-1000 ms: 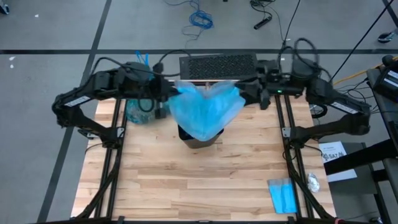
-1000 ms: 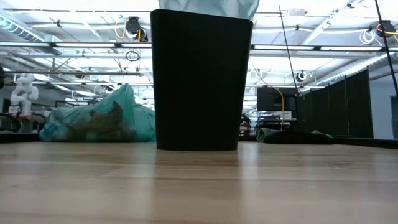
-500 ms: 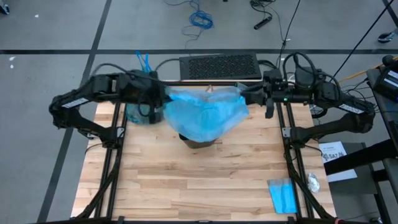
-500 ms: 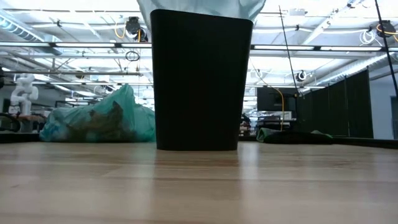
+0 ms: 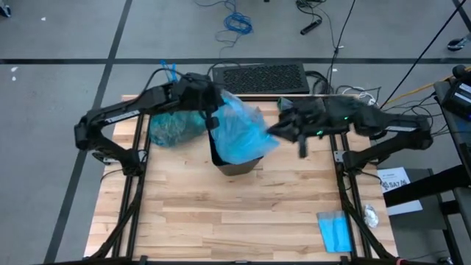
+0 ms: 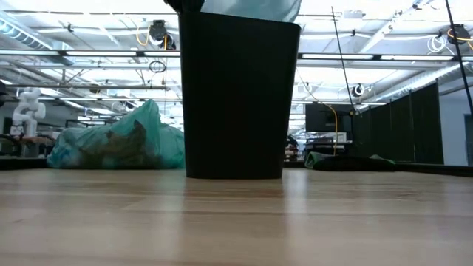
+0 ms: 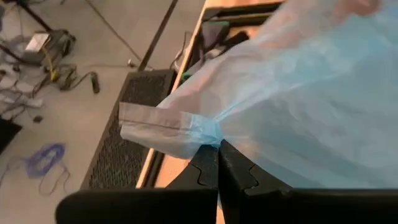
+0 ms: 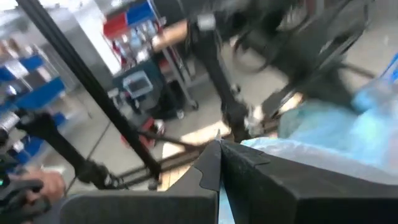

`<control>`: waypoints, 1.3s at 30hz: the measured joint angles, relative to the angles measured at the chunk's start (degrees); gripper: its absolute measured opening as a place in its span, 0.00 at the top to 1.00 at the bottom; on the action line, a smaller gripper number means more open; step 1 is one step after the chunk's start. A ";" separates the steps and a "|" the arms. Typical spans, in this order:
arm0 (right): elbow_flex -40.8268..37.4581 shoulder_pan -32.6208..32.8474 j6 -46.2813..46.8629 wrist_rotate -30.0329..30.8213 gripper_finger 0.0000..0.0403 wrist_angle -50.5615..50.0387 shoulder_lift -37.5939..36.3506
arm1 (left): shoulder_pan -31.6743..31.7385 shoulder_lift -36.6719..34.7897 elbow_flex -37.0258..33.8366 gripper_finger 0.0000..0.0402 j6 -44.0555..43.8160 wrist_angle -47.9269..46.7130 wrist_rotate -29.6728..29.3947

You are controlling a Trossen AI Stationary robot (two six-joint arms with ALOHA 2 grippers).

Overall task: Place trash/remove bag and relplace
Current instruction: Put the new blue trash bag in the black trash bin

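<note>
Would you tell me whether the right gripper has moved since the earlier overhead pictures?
Yes. The right gripper has swung inward, away from the table's right rail, toward the black bin, shut on the sky-blue bag.

Overhead camera looks down at a slant; low camera sits level on the table (image 6: pixel 236 222), close to the bin (image 6: pixel 236 96). Both share the bin (image 5: pixel 234 163).

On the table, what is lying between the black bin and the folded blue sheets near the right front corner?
Nothing: in the high view, only bare wooden table lies between the black bin and the folded blue sheets.
</note>
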 joint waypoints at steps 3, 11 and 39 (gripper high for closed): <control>0.00 1.90 0.23 2.24 1.00 -1.92 4.04 | 1.40 1.50 -0.01 1.00 0.01 1.51 0.03; -0.02 1.40 0.32 2.48 1.00 -1.46 11.11 | 4.21 -0.19 1.42 0.97 0.10 1.73 4.36; -0.07 0.26 -0.87 -1.23 1.00 -2.69 14.83 | 4.83 -13.54 0.59 0.59 -10.00 -4.05 13.11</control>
